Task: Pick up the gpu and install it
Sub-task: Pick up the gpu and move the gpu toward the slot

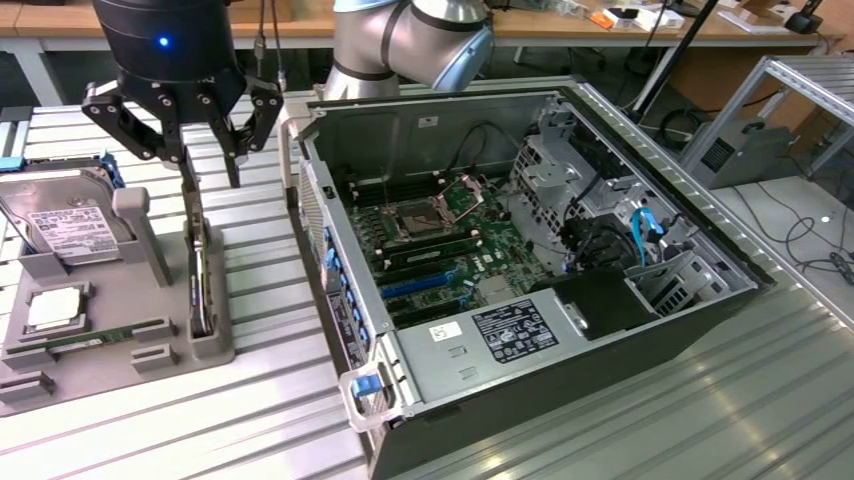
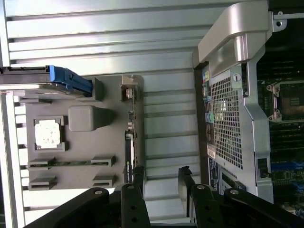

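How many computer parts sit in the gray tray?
4: hard drive farthest, chip then memory stick nearer, gpu on edge along the side facing the computer case. None seems hidden.

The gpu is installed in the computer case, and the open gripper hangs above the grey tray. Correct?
No. The gpu is not in the computer case; the exterior view shows it on edge in the grey tray, below the gripper.

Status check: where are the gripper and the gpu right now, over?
Gripper open, hovering above tray. Gpu on edge in tray, not gripped. Nothing between gripper and gpu; case lying open beside tray.
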`<action>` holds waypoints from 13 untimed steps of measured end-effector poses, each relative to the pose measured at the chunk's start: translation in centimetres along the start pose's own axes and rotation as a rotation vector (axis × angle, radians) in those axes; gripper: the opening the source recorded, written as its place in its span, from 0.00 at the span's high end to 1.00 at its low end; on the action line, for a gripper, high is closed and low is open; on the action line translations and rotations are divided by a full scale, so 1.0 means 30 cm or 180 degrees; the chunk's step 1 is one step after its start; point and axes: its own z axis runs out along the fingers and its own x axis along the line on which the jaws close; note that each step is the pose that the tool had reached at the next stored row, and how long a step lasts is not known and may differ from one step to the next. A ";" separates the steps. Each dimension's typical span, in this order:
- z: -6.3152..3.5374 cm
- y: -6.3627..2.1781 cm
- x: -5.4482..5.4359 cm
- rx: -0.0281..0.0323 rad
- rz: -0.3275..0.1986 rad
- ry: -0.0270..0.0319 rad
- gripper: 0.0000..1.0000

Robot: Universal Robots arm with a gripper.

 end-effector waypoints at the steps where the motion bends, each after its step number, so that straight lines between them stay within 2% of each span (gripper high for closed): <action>1: 0.001 0.000 0.000 0.0000 0.0000 0.0000 0.58; 13: 0.009 -0.001 0.001 0.0000 0.0000 0.0000 0.58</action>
